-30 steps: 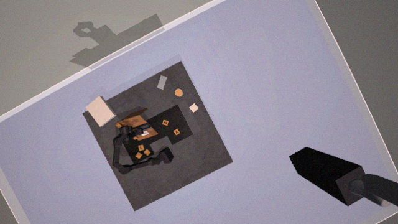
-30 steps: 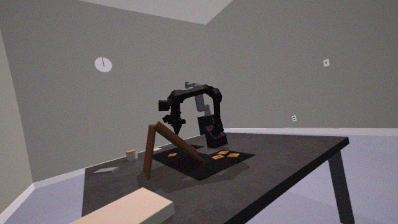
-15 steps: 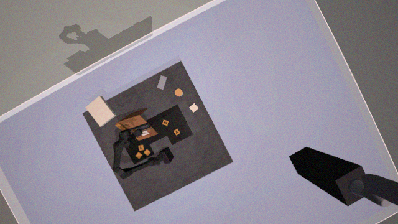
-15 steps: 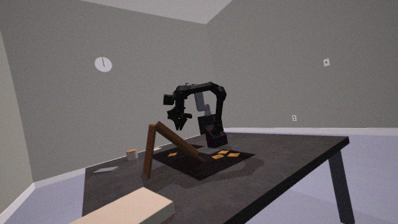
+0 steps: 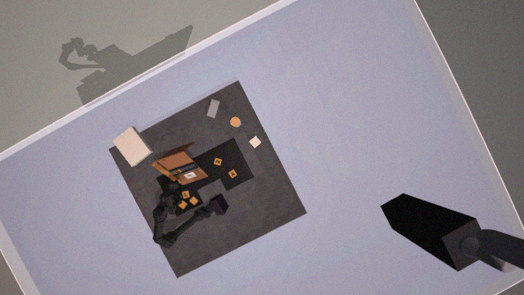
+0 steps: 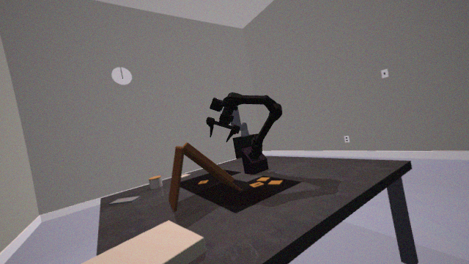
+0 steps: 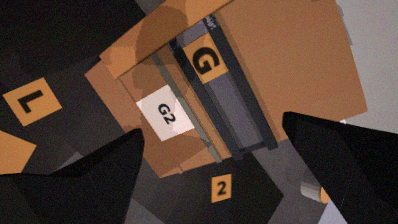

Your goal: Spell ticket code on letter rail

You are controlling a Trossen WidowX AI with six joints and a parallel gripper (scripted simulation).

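Note:
The sloping orange-brown board (image 5: pixel 169 161) (image 6: pixel 209 165) (image 7: pixel 305 60) carries a dark rail (image 7: pixel 243 117) and a white ticket (image 5: pixel 190 175) (image 7: pixel 165 113) printed G2. Tile G (image 5: pixel 177 171) (image 7: pixel 205 58) lies in the rail near its upper end in the wrist view, with a short gap beyond it; a dark bar crosses the lower end. Tile 2 (image 5: pixel 218 161) (image 7: pixel 221 188) lies flat on the black mat. Tile L (image 5: pixel 185 194) (image 7: pixel 32 101) lies on the mat's other side. My gripper (image 6: pixel 219 138) (image 7: pixel 213 127) is open and empty above the board, touching nothing.
Tile A (image 5: pixel 232 174) lies near tile 2. Two tiles without visible letters (image 5: pixel 182 204) (image 5: pixel 193 201) lie beside L. A cream box (image 5: pixel 132 147) (image 6: pixel 157 242) lies near the board. An orange-topped cup (image 5: pixel 235 121) (image 6: pixel 155 182) and a flat grey piece (image 5: pixel 213 108) (image 6: pixel 124 200) are near the counter edge.

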